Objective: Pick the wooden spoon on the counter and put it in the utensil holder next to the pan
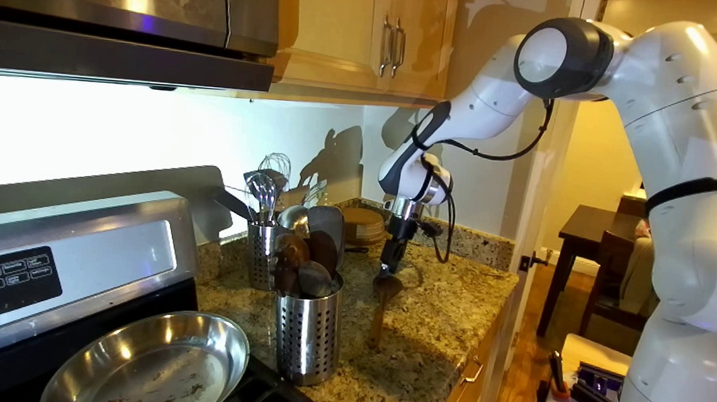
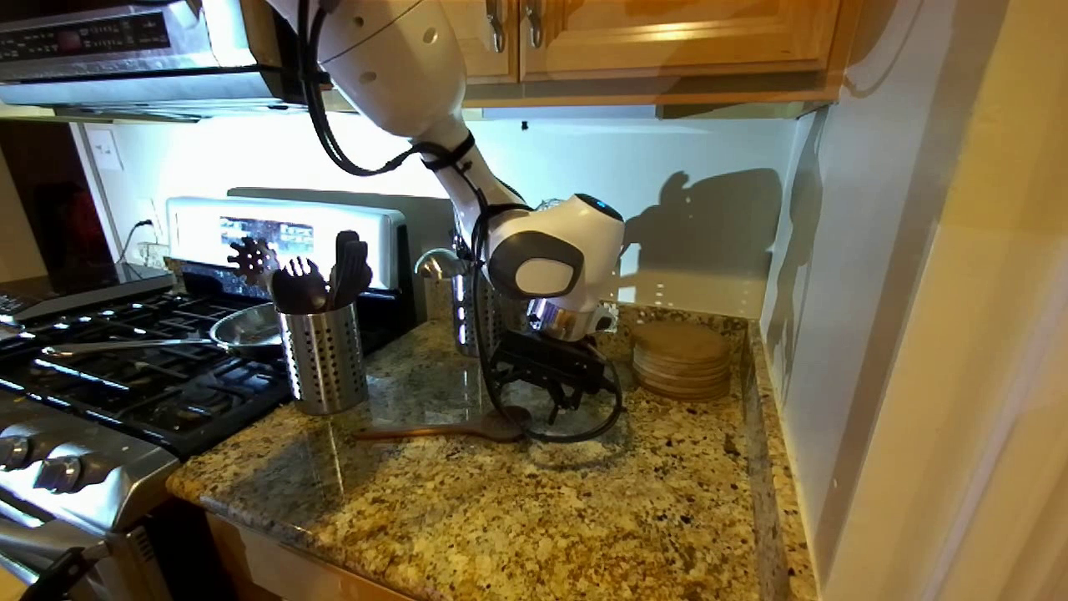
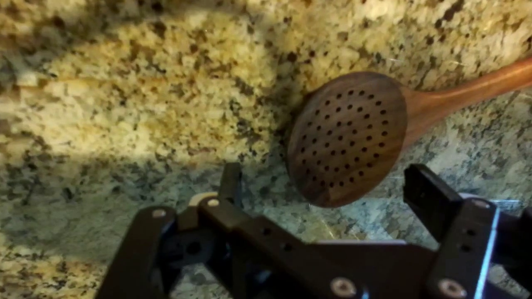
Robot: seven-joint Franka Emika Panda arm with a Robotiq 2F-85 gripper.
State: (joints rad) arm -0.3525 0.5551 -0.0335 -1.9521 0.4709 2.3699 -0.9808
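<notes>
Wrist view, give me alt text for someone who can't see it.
A wooden spoon with an oval, hole-dotted bowl lies on a speckled granite counter, its handle running off the right edge. Along the bottom, the robot's black hand stands open, holding nothing.

Kitchen corner in white and amber light, another room beyond.
Above the back edge of the speckled brown-and-tan granite counter rises a smooth pale back wall, glaring white at left in both exterior views, dark shadows crossing it nearer the corner. Honey-coloured wooden cabinets with slim metal handles hang above. In an exterior view, a greyish side wall meets it at the counter's back right corner. In an exterior view, past the counter's far right corner, stands a white door with a dark lever handle; beyond it, a yellow-lit wall, brown wooden floor, a dark brown table and chair.
</notes>
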